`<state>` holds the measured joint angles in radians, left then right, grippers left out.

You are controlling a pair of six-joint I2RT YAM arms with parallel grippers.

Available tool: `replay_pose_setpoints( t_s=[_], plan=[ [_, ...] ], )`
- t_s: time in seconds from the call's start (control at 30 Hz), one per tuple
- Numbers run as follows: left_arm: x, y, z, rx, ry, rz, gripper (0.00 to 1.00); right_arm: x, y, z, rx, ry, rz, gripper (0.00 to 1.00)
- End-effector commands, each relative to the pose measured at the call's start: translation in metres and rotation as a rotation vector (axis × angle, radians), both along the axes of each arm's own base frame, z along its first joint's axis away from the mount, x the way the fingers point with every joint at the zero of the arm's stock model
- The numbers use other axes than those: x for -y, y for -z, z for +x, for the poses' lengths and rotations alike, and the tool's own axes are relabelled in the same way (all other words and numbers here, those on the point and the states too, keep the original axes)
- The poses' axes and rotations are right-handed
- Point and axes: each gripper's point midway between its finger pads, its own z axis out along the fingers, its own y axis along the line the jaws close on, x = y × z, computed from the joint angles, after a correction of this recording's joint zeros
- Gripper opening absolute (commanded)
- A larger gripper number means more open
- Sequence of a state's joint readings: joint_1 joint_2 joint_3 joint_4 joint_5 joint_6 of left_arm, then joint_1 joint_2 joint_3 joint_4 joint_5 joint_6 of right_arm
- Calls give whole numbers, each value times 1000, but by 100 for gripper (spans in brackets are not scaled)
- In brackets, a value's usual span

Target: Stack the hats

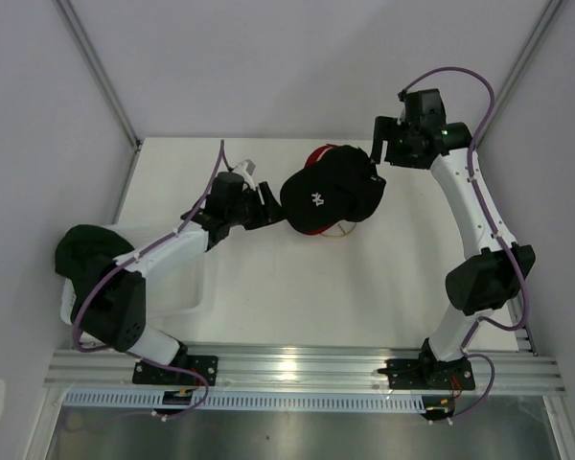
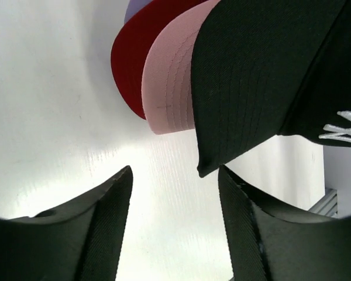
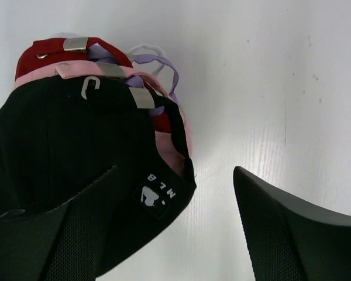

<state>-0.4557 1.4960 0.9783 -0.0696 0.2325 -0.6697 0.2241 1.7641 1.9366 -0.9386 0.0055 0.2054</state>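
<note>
A stack of hats stands mid-table with the black cap (image 1: 331,192) and its white logo on top and the red cap (image 1: 318,153) showing under it. My left gripper (image 1: 268,206) is open at the brim side. In the left wrist view the gripper (image 2: 174,171) is empty, and the black brim (image 2: 263,76), pink brim (image 2: 169,88), red brim (image 2: 131,58) and a lavender sliver (image 2: 137,7) overlap above it. My right gripper (image 1: 376,158) is open at the stack's back. In the right wrist view the gripper (image 3: 175,171) faces the black cap's (image 3: 58,146) MLB tag. The dark green cap (image 1: 91,251) lies far left.
A thin pale strap of a lower hat shows under the stack. A white plastic tray (image 1: 187,287) sits at the near left under the left arm, with the dark green cap at its left end. White walls close in the table on both sides.
</note>
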Motion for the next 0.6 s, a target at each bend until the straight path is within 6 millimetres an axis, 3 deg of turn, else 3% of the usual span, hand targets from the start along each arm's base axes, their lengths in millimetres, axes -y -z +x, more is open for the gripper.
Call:
replay_pose_setpoints(
  t_s=[0.0,0.1,0.17,0.3,0.47,0.5,0.57],
  plan=[
    [-6,-28,1,70,5,44,64,8,-19,-12,1,0,-32,84],
    [-11,-44,-2,111,6,46,70,19,-30,-15,17,38,-71,86],
    [-14,-59,-4,147,20,71,79,21,-37,-18,23,38,-80,86],
    [-34,-96,-12,222,1,137,87,11,-70,-23,90,-6,-22,87],
    [-88,-124,-26,230,-144,222,94,-26,-111,-34,189,-166,119,86],
    [-109,-123,-30,209,-209,262,96,-32,-114,-35,199,-189,119,86],
    [-140,-138,-43,237,-312,278,100,-53,-117,-40,219,-242,91,86]
  ],
)
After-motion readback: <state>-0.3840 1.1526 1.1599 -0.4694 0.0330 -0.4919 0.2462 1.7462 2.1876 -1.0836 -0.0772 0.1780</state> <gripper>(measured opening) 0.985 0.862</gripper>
